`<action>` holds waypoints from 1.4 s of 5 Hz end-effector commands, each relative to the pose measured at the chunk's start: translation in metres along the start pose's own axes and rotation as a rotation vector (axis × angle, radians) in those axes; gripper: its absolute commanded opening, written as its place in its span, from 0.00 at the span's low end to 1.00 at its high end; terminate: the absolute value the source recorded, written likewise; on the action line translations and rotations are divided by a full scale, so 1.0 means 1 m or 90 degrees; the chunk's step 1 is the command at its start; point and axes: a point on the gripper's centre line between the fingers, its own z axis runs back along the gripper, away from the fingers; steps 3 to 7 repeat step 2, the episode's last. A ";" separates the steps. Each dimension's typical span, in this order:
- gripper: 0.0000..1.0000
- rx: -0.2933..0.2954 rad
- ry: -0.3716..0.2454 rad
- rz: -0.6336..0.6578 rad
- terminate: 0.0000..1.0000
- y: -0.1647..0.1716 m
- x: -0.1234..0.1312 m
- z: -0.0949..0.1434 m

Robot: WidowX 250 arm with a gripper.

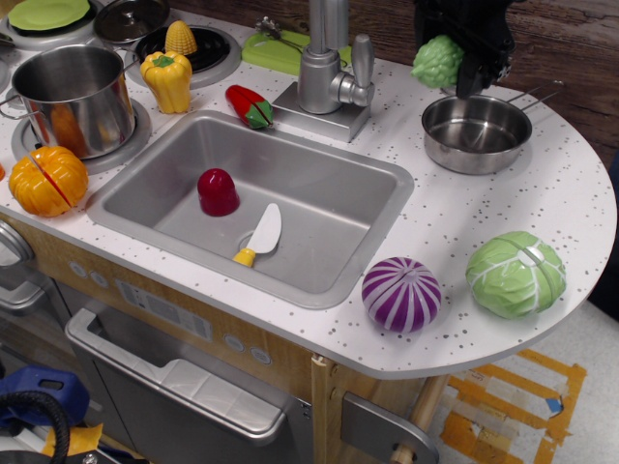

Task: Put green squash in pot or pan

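Observation:
My gripper (456,60) is at the top right, shut on the green squash (437,61), a bumpy light-green toy whose end sticks out to the left of the black fingers (476,68). It hangs in the air just above the far left rim of the small shallow steel pan (476,133). The pan is empty and stands on the white speckled counter (571,208) at the back right, its thin wire handles pointing right.
A steel faucet (324,53) stands left of the pan. The sink (372,184) holds a red toy and a knife. A purple cabbage (401,294) and green cabbage (515,274) sit near the front edge. A tall pot (73,97), pepper, corn and pumpkin are at left.

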 end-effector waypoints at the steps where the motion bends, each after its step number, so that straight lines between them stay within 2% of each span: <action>1: 1.00 0.001 -0.082 0.012 0.00 0.012 0.027 0.005; 2: 1.00 0.001 -0.082 0.012 1.00 0.012 0.027 0.005; 7: 1.00 0.001 -0.082 0.012 1.00 0.012 0.027 0.005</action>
